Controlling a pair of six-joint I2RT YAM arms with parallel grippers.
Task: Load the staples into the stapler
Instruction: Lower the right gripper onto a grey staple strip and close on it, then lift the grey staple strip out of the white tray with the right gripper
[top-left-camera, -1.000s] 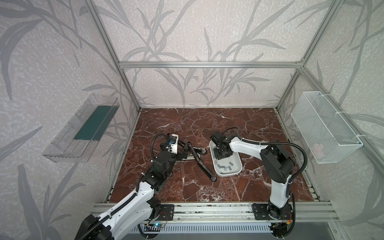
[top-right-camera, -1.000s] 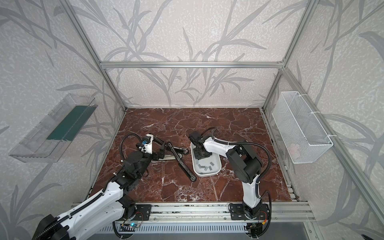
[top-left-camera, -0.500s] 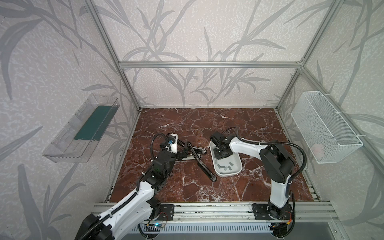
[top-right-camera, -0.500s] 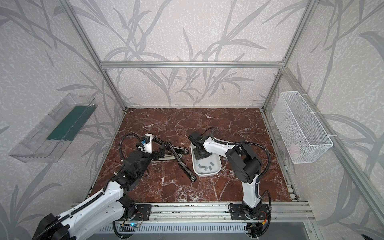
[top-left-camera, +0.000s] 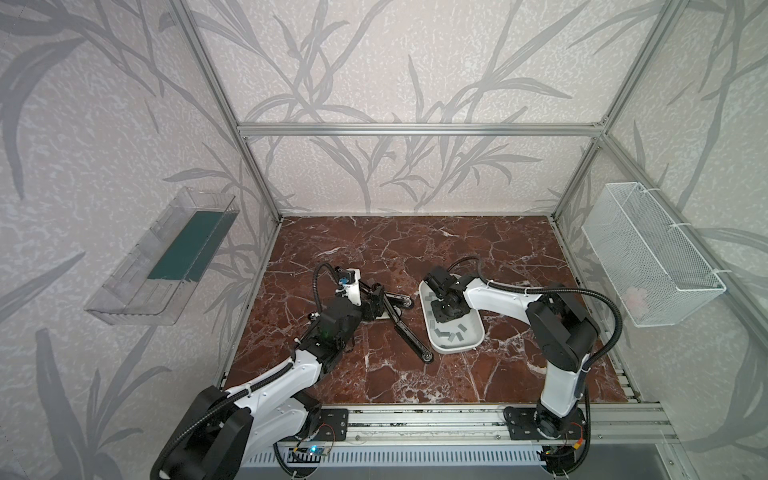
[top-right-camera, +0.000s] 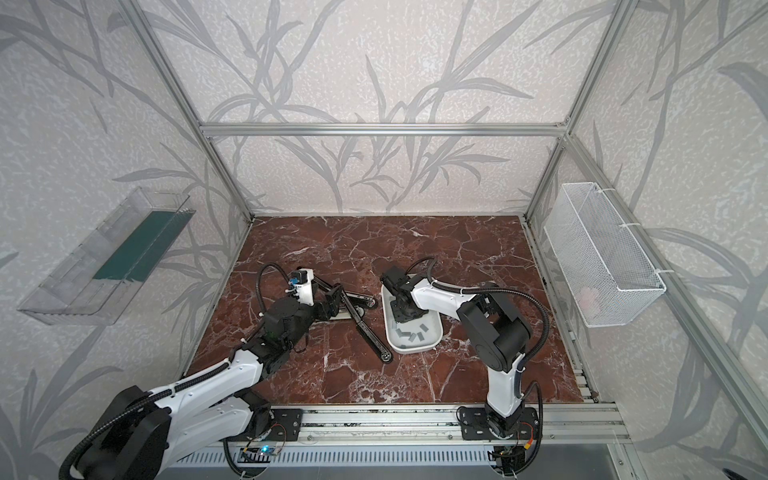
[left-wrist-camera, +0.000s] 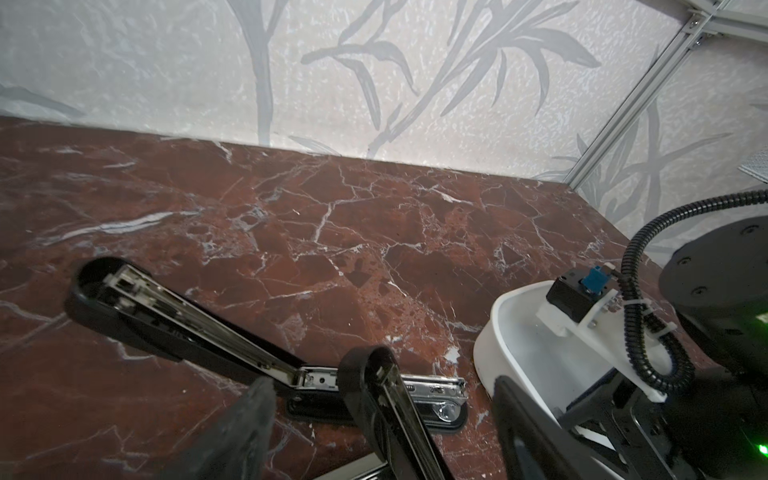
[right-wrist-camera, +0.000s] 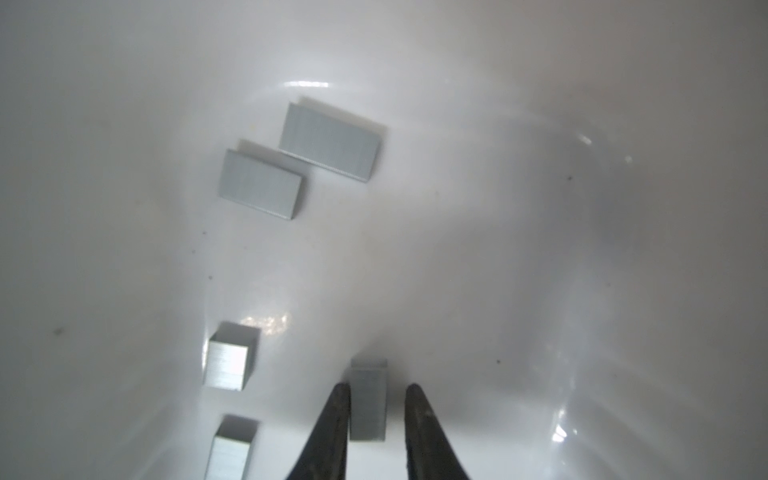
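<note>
The black stapler (top-left-camera: 409, 336) (top-right-camera: 370, 336) lies swung open on the marble floor, its metal magazine (left-wrist-camera: 187, 328) bare. My left gripper (top-left-camera: 376, 298) (left-wrist-camera: 382, 382) is open, its fingers standing on either side of the stapler's raised black arm with gaps both sides. Several grey staples (top-left-camera: 451, 334) (top-right-camera: 411, 334) lie in a white tray (top-left-camera: 478, 332) (left-wrist-camera: 498, 324). My right gripper (top-left-camera: 441, 319) (right-wrist-camera: 376, 388) points down into the tray. Its fingers straddle one staple strip (right-wrist-camera: 368, 403); one finger touches it, and a narrow gap shows at the other.
A clear plastic bin (top-left-camera: 162, 257) hangs on the left wall and a white wire basket (top-left-camera: 648, 257) on the right wall. The tray's white wall (right-wrist-camera: 540, 208) rises round the right gripper. An aluminium rail (top-left-camera: 415, 419) runs along the front edge.
The left arm has moved lower; the right has barely shifted. The left jaws have narrowed a little round the stapler's arm. The right gripper stays down in the tray over the staples.
</note>
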